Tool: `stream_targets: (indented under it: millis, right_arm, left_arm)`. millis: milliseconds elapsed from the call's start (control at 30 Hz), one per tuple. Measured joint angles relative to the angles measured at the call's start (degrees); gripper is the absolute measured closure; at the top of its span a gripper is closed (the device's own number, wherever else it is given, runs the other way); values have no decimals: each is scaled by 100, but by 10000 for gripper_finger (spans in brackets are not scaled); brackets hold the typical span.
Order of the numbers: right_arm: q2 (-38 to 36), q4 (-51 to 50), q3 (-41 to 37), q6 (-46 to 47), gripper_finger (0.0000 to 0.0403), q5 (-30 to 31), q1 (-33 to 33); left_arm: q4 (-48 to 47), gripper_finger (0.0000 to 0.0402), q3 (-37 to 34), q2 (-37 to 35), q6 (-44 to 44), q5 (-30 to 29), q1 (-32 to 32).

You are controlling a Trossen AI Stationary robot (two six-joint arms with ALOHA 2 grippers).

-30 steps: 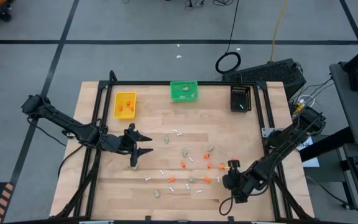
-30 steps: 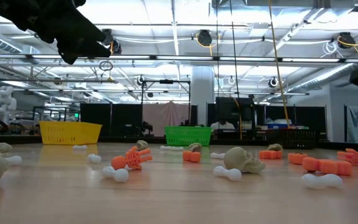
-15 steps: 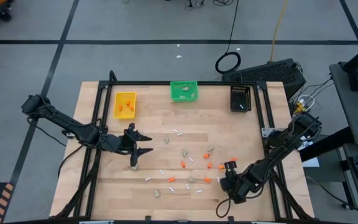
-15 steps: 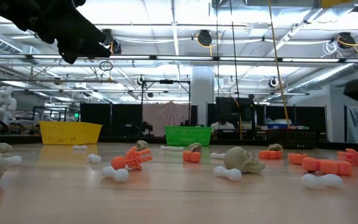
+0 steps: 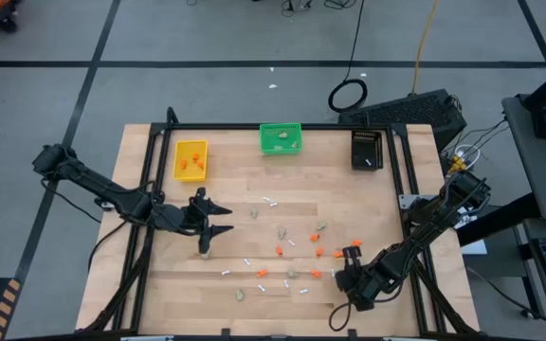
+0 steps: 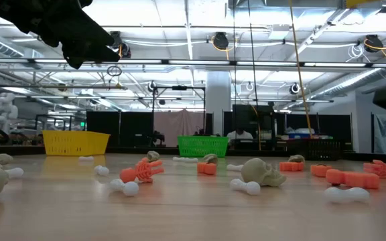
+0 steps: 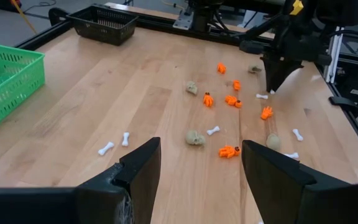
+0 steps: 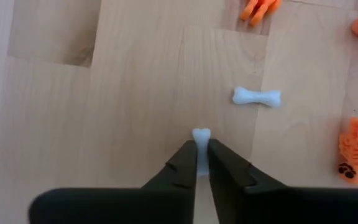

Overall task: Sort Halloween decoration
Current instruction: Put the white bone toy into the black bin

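Lower right of the high view: right gripper [image 5: 350, 254] is down at the table, jaws closed narrow on a white bone [image 8: 201, 149], one knob poking out past the fingertips. Left gripper [image 7: 201, 163] hangs over the left side of the table, jaws wide, holding nothing. Remaining decoration pieces [image 5: 281, 251] are scattered mid-table; yellow bin [image 5: 191, 159], green bin [image 5: 281, 138] and black bin [image 5: 367, 149] line the top edge.

Judgement: lift straight up, keep the pinch centred so the thin bone doesn't pivot out, then carry it to its bin.

Hard to tell: how much bone sits between the fingers; the low view doesn't show the grasp.
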Motion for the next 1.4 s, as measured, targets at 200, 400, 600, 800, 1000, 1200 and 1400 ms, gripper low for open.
stream_targets:
  millis: [200, 400, 600, 800, 1000, 1200, 1400]
  right_arm:
    - [0, 36, -3, 652, 399, -185, -11]
    - [4, 130, -10, 791, 401, -241, -11]
    - [23, 160, 114, 744, 401, -282, -9]
    - [37, 115, 439, 613, 401, -399, -10]
    - [33, 96, 836, 320, 401, -225, -30]
    - [26, 111, 1234, -139, 401, 160, -101]
    - [19, 700, 1402, -1159, 401, 885, -291]
  left_arm:
    - [0, 180, 0, 0, 0, -1, 0]
    - [0, 180, 0, 0, 0, -2, 0]
    - [2, 180, 0, 0, 0, -2, 0]
    - [1, 180, 0, 0, 0, -4, 0]
    - [0, 180, 0, 0, 0, -4, 0]
    - [2, 180, 0, -1, 0, -4, 0]
    - [0, 180, 0, -1, 0, -4, 0]
